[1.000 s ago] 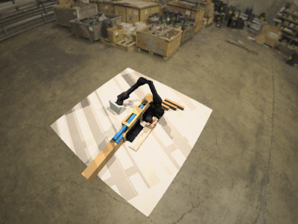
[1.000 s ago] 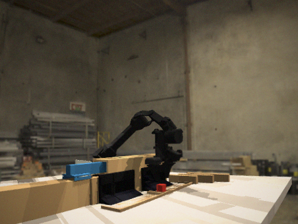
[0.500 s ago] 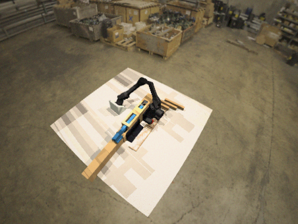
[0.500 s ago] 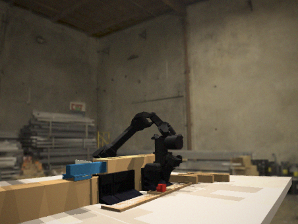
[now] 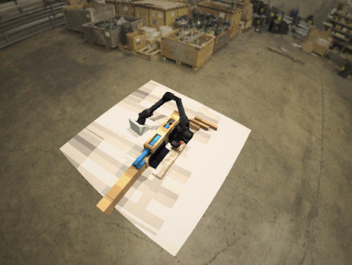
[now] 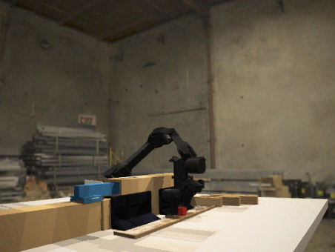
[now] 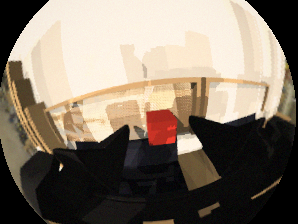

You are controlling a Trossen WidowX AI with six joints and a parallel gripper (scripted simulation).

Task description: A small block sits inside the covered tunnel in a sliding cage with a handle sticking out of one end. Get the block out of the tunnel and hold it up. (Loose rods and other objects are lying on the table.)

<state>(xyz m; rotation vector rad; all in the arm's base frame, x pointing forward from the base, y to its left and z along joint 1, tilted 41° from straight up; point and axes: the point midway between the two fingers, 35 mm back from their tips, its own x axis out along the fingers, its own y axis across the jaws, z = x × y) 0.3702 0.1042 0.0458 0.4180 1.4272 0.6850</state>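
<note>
Red and small, the block (image 5: 180,143) (image 6: 181,210) (image 7: 161,128) is sitting between and just beyond the fingertips of the hand (image 5: 180,140) (image 6: 177,208) (image 7: 160,123), outside the wooden tunnel (image 5: 147,147) (image 6: 138,183). The hand is standing spread, gripping nothing. Closing too soon could be pinching only an edge and squirting the block away; lowering crookedly could be knocking the dark ramp (image 5: 159,157) (image 6: 130,210). The block is looking boxy, flat-faced and plain, brighter on top.

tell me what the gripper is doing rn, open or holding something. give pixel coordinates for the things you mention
Gripper (image 5: 180,143) (image 6: 178,212) (image 7: 160,123): open, red block (image 5: 180,143) (image 6: 181,210) (image 7: 161,128) between its fingers, not clamped.
</note>
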